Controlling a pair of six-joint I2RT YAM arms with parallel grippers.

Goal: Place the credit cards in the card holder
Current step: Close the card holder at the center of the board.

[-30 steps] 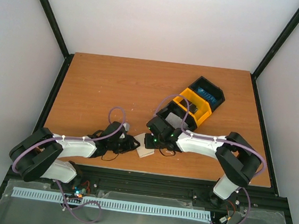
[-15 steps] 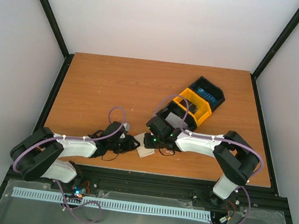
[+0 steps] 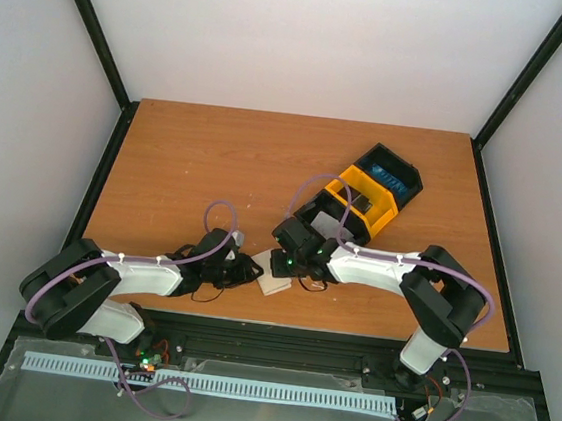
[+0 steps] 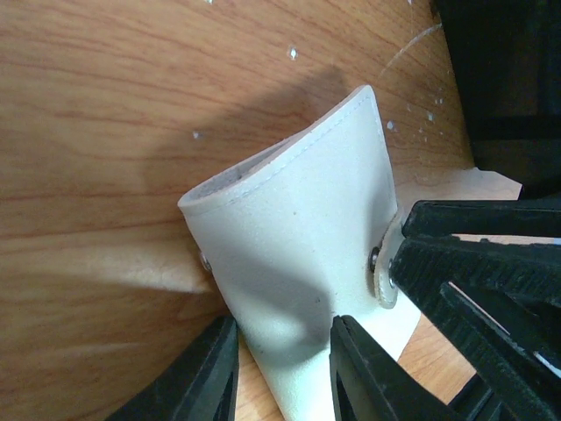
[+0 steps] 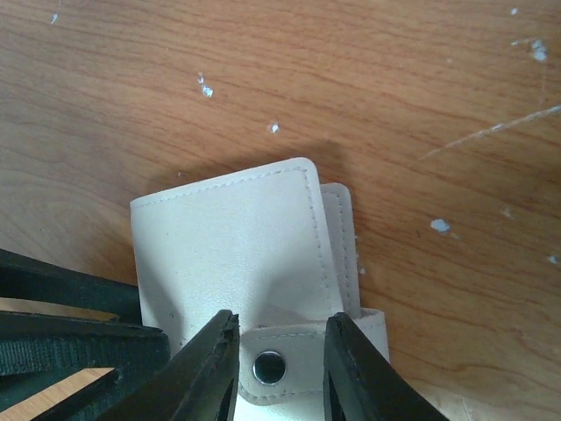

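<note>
The right gripper (image 3: 279, 264) has crept slightly toward the upper left of the top view since a second ago. The left gripper (image 3: 251, 271), the card holder (image 3: 271, 283) and the tray (image 3: 389, 214) lie where they did.

In the right wrist view the right gripper's jaws stand apart over the holder's snap strap (image 5: 294, 355), not closed on it. The left gripper's jaws also stand apart over the card holder. Its flap curls up off the table (image 3: 196, 161), just below the centre of the top view.

The black-and-yellow tray sits right of centre, angled toward the upper right. Its far black compartment holds a blue card (image 3: 390, 175). The yellow middle one holds something dark, too small to name. The near one, partly hidden by the right arm, holds a pale card (image 3: 332, 224).
</note>
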